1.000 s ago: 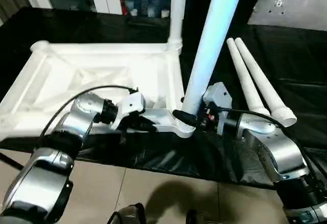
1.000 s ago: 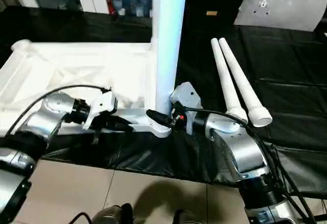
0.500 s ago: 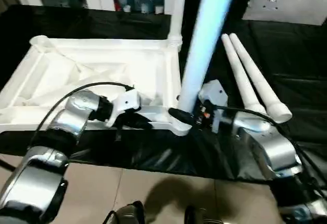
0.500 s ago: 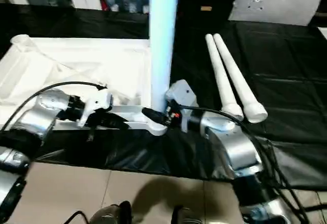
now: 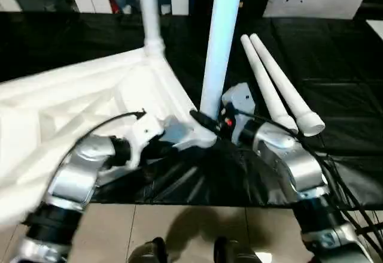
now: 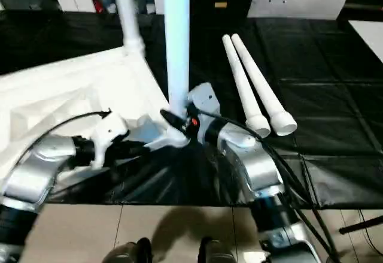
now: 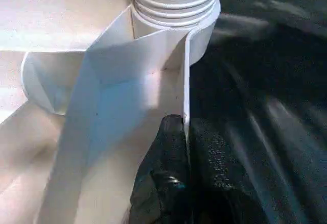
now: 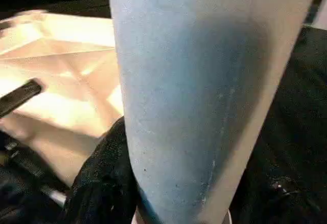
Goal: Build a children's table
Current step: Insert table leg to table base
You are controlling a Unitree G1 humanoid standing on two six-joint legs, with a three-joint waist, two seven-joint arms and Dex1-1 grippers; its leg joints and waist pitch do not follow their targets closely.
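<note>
Two legs (image 5: 220, 41) stand socketed in the tabletop (image 5: 72, 104); two spare legs (image 5: 276, 89) lie right, unfitted. The left gripper (image 7: 176, 147) is pinched on the tabletop's rim, the right gripper (image 5: 206, 122) clamped round the near leg.

The table top (image 5: 90, 104) is showing plain white, its upright leg (image 5: 218, 41) glowing pale blue-white; two loose legs (image 5: 276, 89) are lying white on the workbench's (image 5: 341, 95) glossy black sheet; the forearms (image 5: 81, 176) are gleaming silver above black fingers (image 7: 166, 178)
</note>
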